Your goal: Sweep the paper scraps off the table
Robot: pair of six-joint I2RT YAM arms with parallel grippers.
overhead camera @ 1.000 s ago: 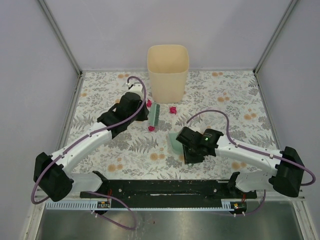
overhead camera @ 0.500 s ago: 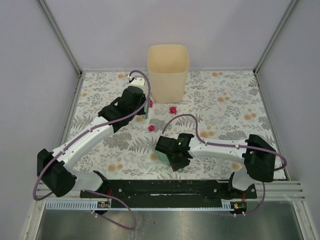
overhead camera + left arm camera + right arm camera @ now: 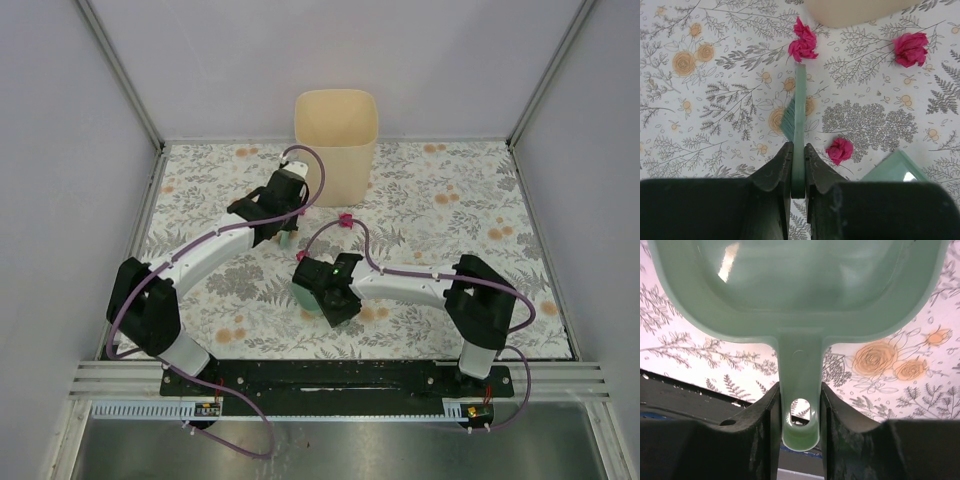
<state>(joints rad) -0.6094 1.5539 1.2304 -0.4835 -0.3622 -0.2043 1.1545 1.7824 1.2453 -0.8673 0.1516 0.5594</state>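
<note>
The left arm (image 3: 200, 258) and right arm (image 3: 410, 288) match — white tubular links between chunky black joint housings, each ending in a black base. A purple cable (image 3: 303, 150) loops out behind each wrist, well back from the jaws. A small green light (image 3: 338, 267) glows on the right wrist housing. The left gripper (image 3: 798, 155) and right gripper (image 3: 799, 400) have dark matte fingers (image 3: 774, 172), tapering toward the tips — lightly scuffed.

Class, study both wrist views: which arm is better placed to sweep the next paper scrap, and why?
Left. Its fingers clamp the green brush, and a paper scrap lies just beside it, another at its tip. The right arm's fingers hold the dustpan, so it can only receive.
</note>
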